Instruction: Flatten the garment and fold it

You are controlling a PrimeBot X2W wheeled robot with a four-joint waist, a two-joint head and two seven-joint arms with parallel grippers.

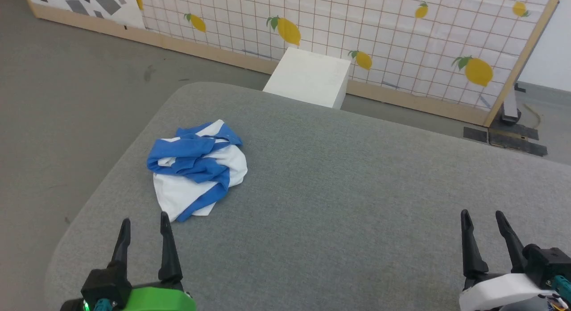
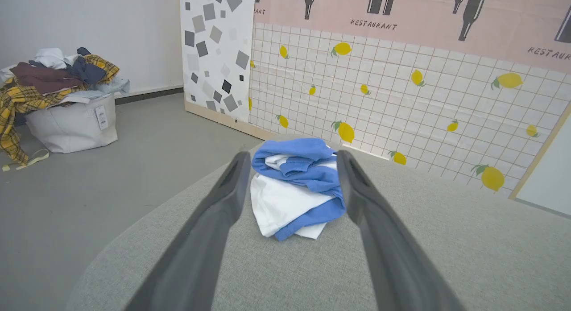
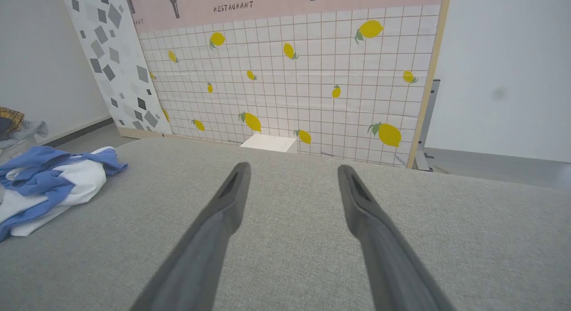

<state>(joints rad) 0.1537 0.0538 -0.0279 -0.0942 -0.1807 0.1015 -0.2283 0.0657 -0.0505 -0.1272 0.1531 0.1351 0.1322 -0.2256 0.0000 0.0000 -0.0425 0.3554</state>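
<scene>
Grey fabric covers the wide table [image 1: 357,190], with a lemon-patterned screen [image 1: 401,43] behind. The garment [image 1: 196,168] lies crumpled near its left edge, blue sleeves tangled over the white body. The left gripper [image 1: 145,218], just before it, and the right gripper [image 1: 482,213], well apart, stand open and empty. Pinching the heap may catch several layers or drag it over the edge.

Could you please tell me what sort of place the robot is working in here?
Probably a staged test room, not a home: printed backdrop panels with lemon tiles and "RESTAURANT" lettering, a grey fabric-covered table holding one crumpled T-shirt, and a bag heaped with clothes nearby.
</scene>
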